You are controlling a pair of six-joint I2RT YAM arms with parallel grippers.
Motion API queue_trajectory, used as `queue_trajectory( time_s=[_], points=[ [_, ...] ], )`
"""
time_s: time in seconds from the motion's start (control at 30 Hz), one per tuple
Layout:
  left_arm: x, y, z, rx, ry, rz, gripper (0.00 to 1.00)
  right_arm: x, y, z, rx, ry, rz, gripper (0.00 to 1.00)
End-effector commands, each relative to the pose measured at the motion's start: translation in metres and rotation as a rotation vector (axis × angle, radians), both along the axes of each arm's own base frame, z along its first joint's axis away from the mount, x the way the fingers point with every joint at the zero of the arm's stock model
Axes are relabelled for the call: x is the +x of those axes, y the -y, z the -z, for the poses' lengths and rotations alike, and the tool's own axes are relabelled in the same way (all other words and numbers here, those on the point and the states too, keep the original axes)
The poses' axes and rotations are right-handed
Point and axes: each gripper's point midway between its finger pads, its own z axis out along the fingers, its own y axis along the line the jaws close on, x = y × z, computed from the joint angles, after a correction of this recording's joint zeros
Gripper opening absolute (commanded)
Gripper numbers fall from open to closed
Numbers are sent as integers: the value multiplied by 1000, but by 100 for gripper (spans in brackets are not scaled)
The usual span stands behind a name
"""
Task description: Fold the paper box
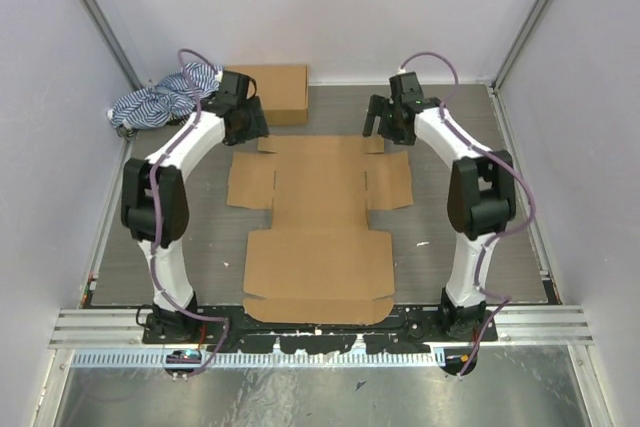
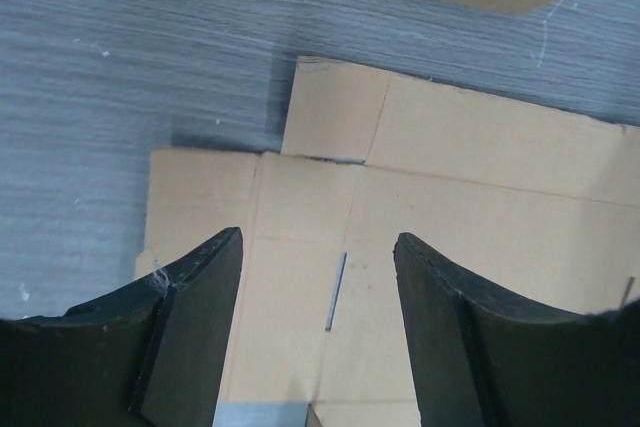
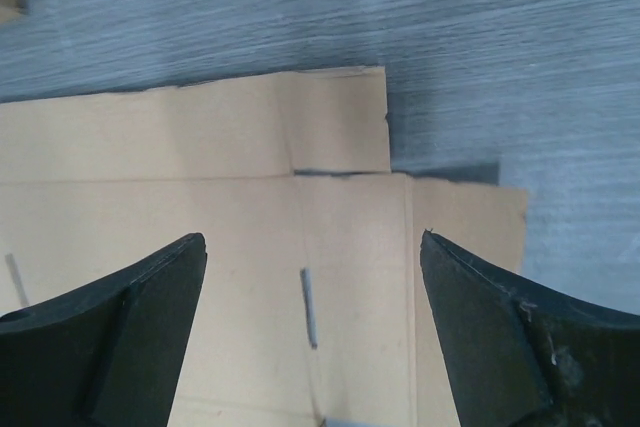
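We note the left gripper (image 2: 318,247) with its dark fingers spread wide and nothing between them, poised over the far-left corner flaps of the flat, unfolded brown corrugated cardboard paper box (image 1: 318,232). The right gripper (image 3: 312,242) is likewise spread and empty above the far-right corner. Neither touches the cardboard. The paper box lies mid-way on the grey wood-grain table (image 1: 205,247), between the arms. Beyond it sits a compact brown cardboard box (image 1: 280,92); left of that is a crumpled blue-and-white striped cloth (image 1: 160,102).
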Motion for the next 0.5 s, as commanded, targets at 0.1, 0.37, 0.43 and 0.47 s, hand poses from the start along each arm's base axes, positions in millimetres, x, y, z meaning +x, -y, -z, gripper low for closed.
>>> queue_trajectory(
  time_s=[0.1, 0.37, 0.43, 0.47],
  points=[
    [34, -3, 24, 14, -5, 31, 68, 40, -4, 17, 3, 26, -41, 91],
    [58, -21, 44, -84, -18, -16, 65, 61, -4, 34, 36, 19, -73, 89],
    [62, -19, 47, -88, -19, -7, 64, 64, -7, 41, 45, 10, -93, 87],
    [64, -18, 49, -90, -22, -4, 64, 67, -8, 43, 47, 9, -96, 87]
  ],
)
